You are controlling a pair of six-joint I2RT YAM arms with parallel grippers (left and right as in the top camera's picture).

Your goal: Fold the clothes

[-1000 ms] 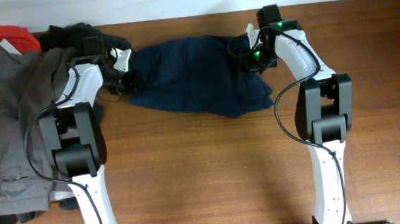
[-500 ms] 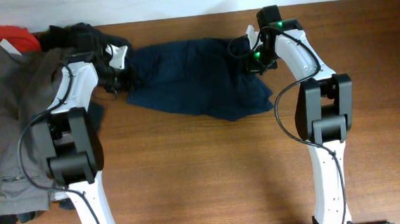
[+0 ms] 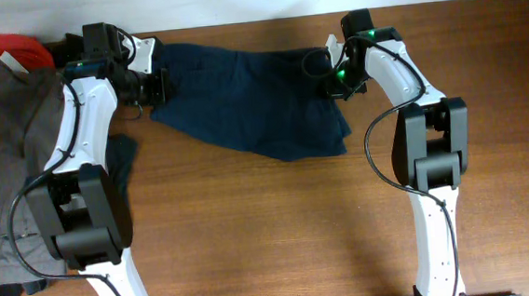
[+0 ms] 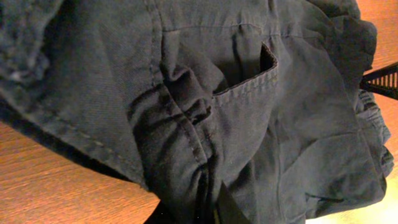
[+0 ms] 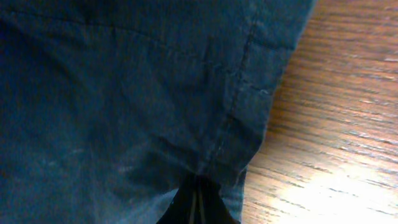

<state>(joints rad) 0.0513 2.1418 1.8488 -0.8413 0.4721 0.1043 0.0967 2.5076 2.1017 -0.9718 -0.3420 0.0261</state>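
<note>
The navy-blue shorts (image 3: 243, 103) stretch across the back middle of the table. My left gripper (image 3: 159, 81) is shut on their left end, where the cloth bunches (image 4: 199, 186) between the fingers. My right gripper (image 3: 331, 80) is shut on their right end, pinching the hem (image 5: 205, 168). Grey trousers (image 3: 14, 175) lie along the left side under the left arm. A black garment (image 3: 78, 42) and a small red piece (image 3: 10, 46) sit at the back left corner.
The wooden table (image 3: 270, 232) runs forward of the shorts. A white wall edge (image 3: 236, 1) borders the back. Both arm bases stand at the front, left (image 3: 84, 235) and right (image 3: 432, 183).
My left gripper has lifted the shorts' left end up, with little sideways movement. The right gripper has stayed in place.
</note>
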